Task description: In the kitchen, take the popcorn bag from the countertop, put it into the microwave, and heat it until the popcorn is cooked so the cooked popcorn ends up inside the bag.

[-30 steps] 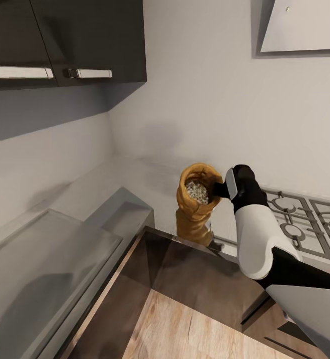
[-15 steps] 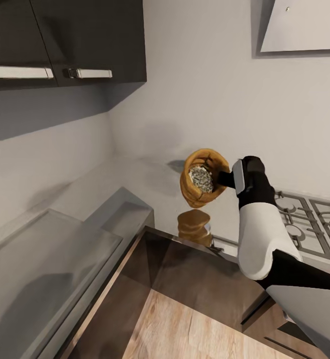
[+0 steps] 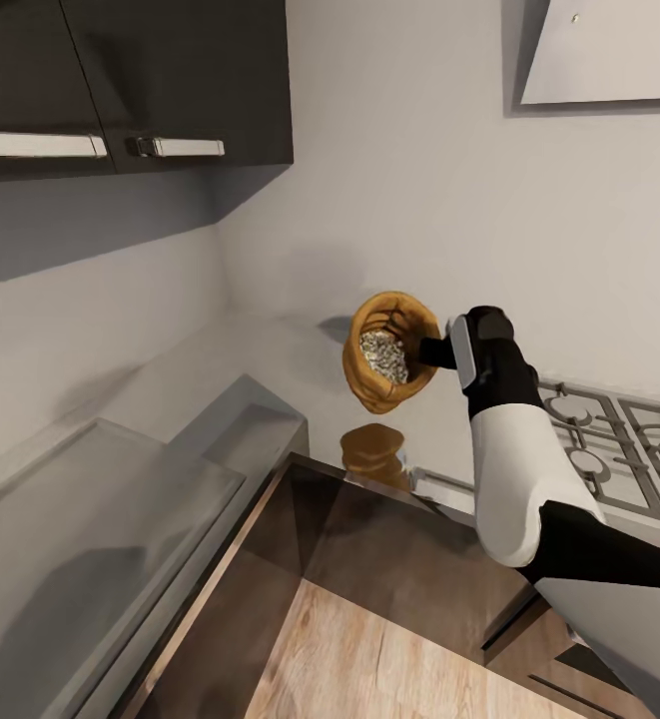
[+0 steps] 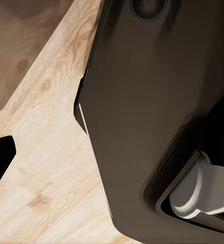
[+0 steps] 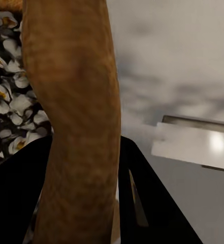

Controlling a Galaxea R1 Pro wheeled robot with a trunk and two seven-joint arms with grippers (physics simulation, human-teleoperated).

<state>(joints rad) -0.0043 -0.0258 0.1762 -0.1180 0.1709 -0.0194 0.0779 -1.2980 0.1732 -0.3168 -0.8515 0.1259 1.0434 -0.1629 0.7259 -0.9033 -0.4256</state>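
Dark robot body (image 4: 152,112) over pale wood floor (image 4: 45,152)

Reflective grey countertop (image 3: 270,350), steel hob (image 3: 609,439)

Right arm (image 3: 514,479): glossy white rounded forearm shell, black wrist with grey side plate, black elbow joint, grey upper segment; right gripper (image 5: 86,203) fingers matte black.

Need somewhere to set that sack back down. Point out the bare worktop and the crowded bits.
The right claw holds the popcorn bag above the countertop. Free patch: the stretch directly beneath the bag and leftward to the wall corner. Crowded: the gas hob to the right, with grates. The raised grey slab at lower left looks bare, but it is a separate surface.
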